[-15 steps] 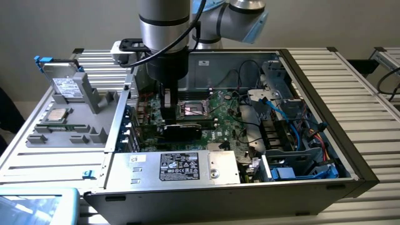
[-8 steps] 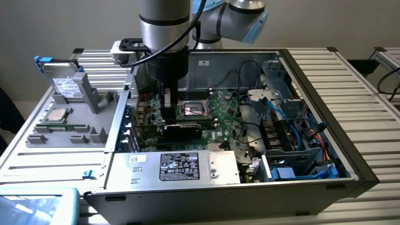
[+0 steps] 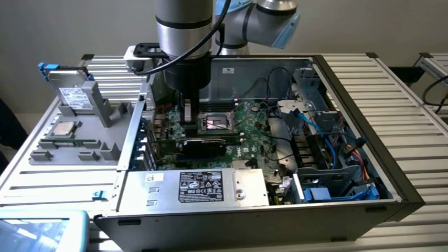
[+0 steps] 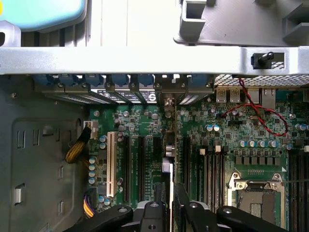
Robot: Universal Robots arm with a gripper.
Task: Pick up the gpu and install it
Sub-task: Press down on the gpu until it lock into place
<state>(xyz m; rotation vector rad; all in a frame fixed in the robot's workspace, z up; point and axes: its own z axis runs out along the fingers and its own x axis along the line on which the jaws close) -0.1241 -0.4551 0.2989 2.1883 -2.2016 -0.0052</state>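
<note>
gripper [image 4: 171, 205] closing on one gpu [image 4: 167, 154] (edge-on), one motherboard [image 4: 231, 140], one computer case [image 3: 364, 94]

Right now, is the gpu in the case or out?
In: the gpu stands on edge among the motherboard slots, beneath the pincer. Whether fully seated, cannot tell.

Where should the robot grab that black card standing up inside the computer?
Grab the gpu by its thin top edge, coming straight down from above and pinching its two flat faces. It stands on edge on the motherboard, so its top is probably the only free part.
</note>
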